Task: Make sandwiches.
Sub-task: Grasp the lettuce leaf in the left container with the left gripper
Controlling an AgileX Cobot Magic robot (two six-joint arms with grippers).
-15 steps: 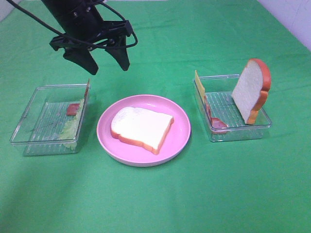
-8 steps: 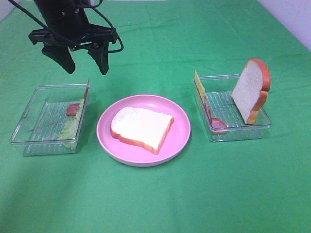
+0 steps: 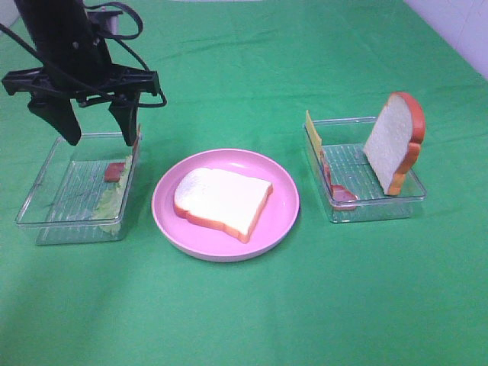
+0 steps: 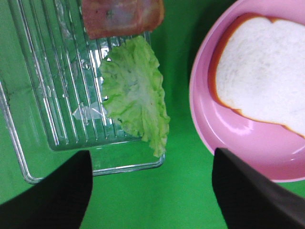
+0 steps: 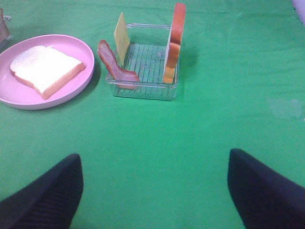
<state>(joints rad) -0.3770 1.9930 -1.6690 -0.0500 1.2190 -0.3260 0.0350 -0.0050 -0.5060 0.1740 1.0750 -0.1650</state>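
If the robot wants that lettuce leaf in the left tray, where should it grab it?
Probably from straight above, pinching across the lettuce leaf's narrower width near its middle. It lies ruffled on the floor of the tray, along the wall nearest the plate, so a sideways approach would likely meet the tray wall.

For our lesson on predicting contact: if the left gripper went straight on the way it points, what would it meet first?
Probably the lettuce in the left tray, under the open left gripper. It might meet the tray's rim first, since depth is unclear.
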